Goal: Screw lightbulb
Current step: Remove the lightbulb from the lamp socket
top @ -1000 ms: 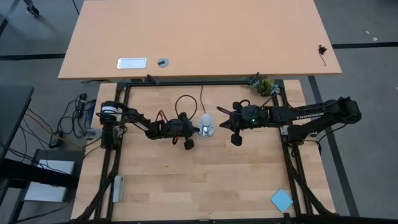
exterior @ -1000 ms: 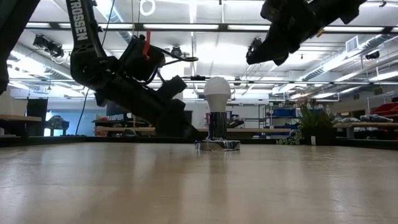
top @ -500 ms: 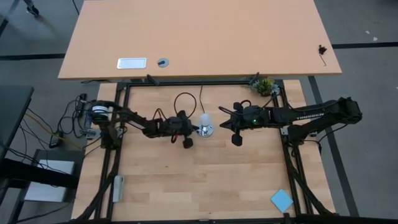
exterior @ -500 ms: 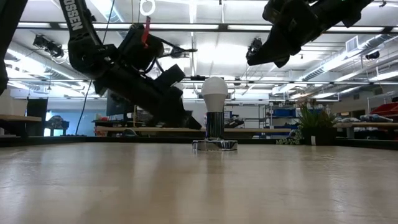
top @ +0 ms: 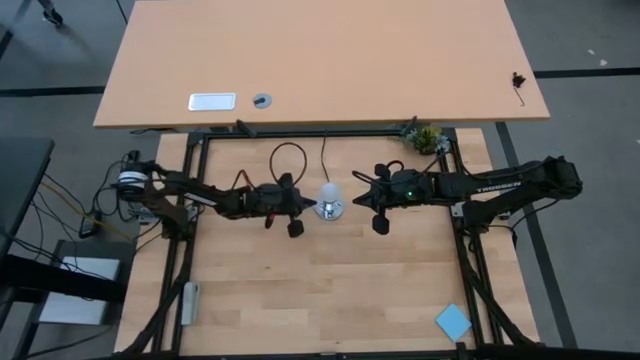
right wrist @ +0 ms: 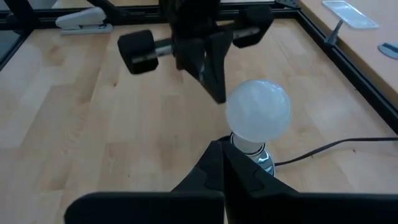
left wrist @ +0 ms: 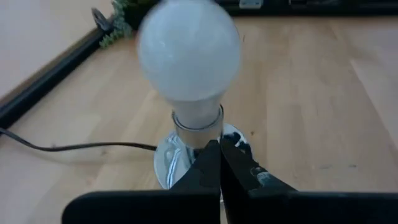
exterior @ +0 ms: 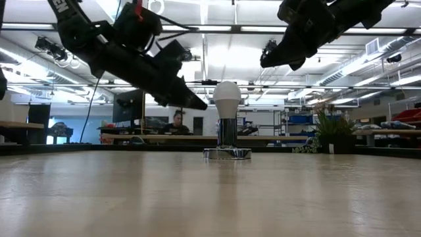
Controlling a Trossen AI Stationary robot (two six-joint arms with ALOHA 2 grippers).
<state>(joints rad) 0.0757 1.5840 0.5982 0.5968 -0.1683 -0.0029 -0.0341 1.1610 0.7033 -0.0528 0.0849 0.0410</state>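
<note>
Lightbulb [top: 329,193], white and pear-shaped, is seated upright in round shiny silver socket base [exterior: 227,153] mid-table [top: 330,290]. Left hand [left wrist: 219,163] and right hand [right wrist: 222,163] are held raised either side, fingers pressed together, nothing gripped.

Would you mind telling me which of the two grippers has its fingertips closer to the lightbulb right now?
The left gripper: its shut fingers point at the lightbulb from just beside it, at bulb height. The right gripper sits farther off and higher.

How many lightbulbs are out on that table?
1. The lightbulb stands upright in the silver socket base near the table's middle, between both arms. No other shows, though the arms may hide some spots.
</note>
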